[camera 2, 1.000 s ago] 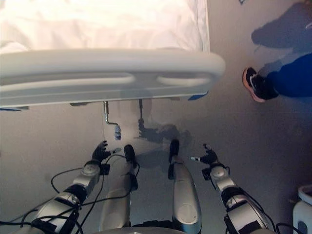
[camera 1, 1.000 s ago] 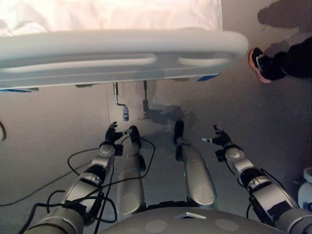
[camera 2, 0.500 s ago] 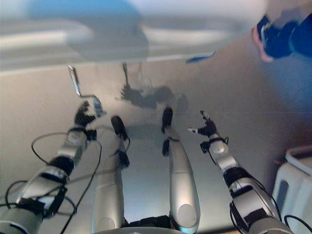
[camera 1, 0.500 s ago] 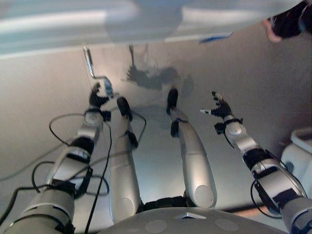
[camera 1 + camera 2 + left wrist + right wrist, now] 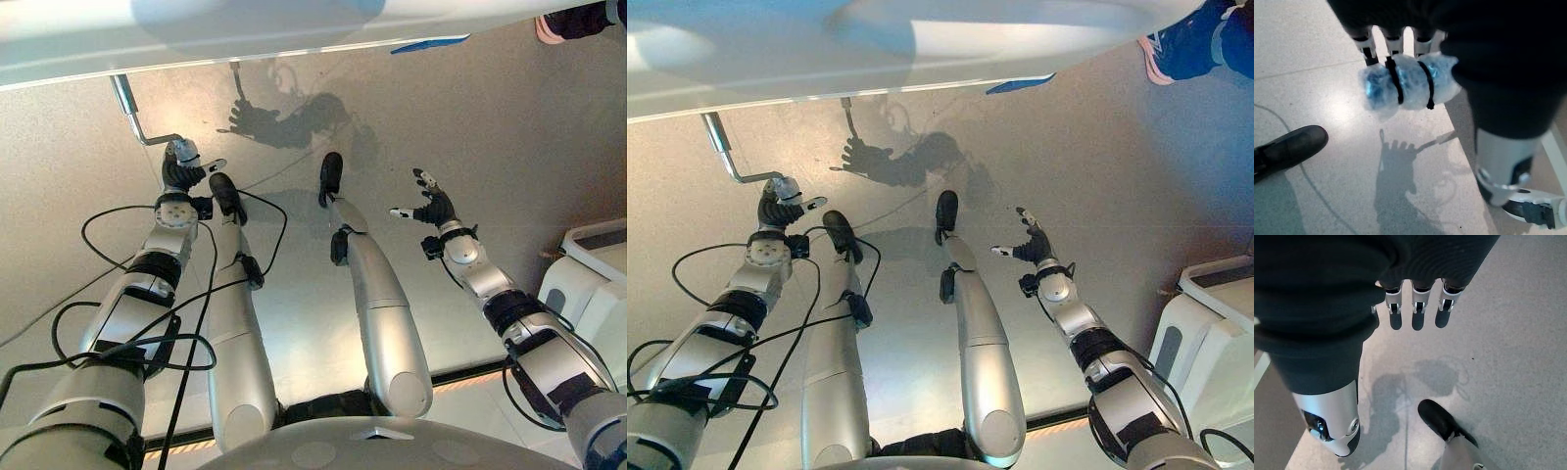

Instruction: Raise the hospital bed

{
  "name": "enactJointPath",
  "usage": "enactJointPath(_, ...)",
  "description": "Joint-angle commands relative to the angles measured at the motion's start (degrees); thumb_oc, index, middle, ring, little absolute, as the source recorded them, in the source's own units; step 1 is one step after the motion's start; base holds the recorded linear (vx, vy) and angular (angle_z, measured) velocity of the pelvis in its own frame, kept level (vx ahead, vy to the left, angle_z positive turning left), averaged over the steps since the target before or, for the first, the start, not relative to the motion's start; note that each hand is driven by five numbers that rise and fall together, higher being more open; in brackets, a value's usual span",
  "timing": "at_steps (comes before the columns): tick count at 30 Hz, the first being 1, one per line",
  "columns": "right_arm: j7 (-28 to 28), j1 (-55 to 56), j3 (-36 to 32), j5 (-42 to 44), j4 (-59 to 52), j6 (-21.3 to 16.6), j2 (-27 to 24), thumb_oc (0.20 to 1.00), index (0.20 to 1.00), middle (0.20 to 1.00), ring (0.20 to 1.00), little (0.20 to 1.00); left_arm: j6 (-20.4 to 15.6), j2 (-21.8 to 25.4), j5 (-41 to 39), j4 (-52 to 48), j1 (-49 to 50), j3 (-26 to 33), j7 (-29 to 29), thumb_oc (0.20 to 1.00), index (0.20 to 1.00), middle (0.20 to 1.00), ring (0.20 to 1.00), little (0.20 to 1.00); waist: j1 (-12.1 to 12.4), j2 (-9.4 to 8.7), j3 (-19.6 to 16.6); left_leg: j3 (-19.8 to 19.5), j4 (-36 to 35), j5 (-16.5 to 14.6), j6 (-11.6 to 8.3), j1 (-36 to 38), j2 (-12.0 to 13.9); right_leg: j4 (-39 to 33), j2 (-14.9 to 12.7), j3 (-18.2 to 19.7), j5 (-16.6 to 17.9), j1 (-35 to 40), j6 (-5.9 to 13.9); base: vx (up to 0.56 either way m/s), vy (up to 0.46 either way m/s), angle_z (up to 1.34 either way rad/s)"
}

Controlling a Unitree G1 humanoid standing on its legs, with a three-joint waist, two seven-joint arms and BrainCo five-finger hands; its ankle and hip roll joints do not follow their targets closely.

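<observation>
The hospital bed's pale footboard (image 5: 294, 29) spans the far edge of the eye views. A bent metal crank (image 5: 129, 106) reaches down from under it and ends in a grip wrapped in white and blue (image 5: 1405, 83). My left hand (image 5: 178, 176) is on that grip, low over the floor. Its fingers (image 5: 1393, 46) rest open against the wrapping. My right hand (image 5: 1031, 245) hovers over bare floor to the right, well away from the crank. It holds nothing, and its fingers (image 5: 1418, 316) are straight and spread.
The crank's shadow falls on the floor, right of the crank. A person's shoe (image 5: 1185, 44) stands at the far right by the bed's corner. A white cabinet (image 5: 1215, 333) sits on the floor at the right.
The camera has dropped and tilted, so the bed now sits higher in view. My left hand reached forward to the crank's grip. The right hand stayed open.
</observation>
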Motion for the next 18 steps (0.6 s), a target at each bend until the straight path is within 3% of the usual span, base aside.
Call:
enactJointPath(1, -0.52, 1.95, 1.42, 0.19, -2.25, -1.96, -1.22, 1.000, 1.000, 1.000, 1.000, 1.000, -0.89, 1.71, -1.93, -0.48, 1.25, 0.64, 1.10, 1.000, 1.000, 1.000, 1.000, 1.000, -0.59, -2.02, -0.76, -1.53, 5.34, -2.58, 0.95, -3.38, -1.53, -3.22, -0.42, 0.70, 2.72, 1.33, 8.69, 0.00, 0.000, 0.00)
enactJointPath(18, 0.06, 2.15, 1.62, -0.15, -3.54, -2.77, -1.82, 1.000, 1.000, 1.000, 1.000, 1.000, -0.99, 2.21, -0.60, -1.04, 0.21, 0.06, 1.78, 1.000, 1.000, 1.000, 1.000, 1.000, -0.40, -1.91, -0.76, -1.72, 4.56, -2.09, 0.76, -4.13, -1.75, -3.71, -0.33, 0.61, 2.62, 0.71, 8.60, 0.00, 0.000, 0.00)
